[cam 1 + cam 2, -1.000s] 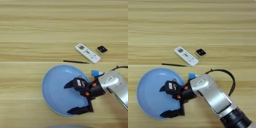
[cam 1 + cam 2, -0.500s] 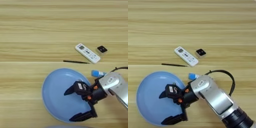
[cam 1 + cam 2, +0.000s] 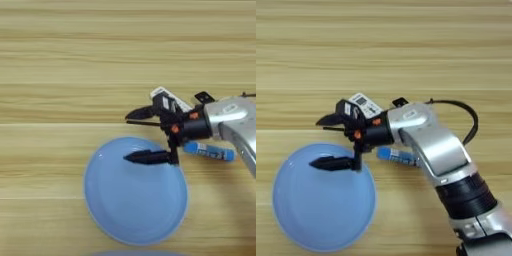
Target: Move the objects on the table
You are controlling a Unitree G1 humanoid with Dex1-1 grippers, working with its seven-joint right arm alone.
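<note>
Hand (image 3: 134,136) spread wide, empty, above plate (image 3: 135,200).

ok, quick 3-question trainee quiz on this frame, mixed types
1. True or false: the hand is holding the tube.
2. What lies beneath the lower finger? A) remote B) plate C) bare table
3. Fill in: the tube lies to the ____ of the plate, off its rim.

Key: 1 false, the open hand holds nothing; 2 B; 3 right.
</note>
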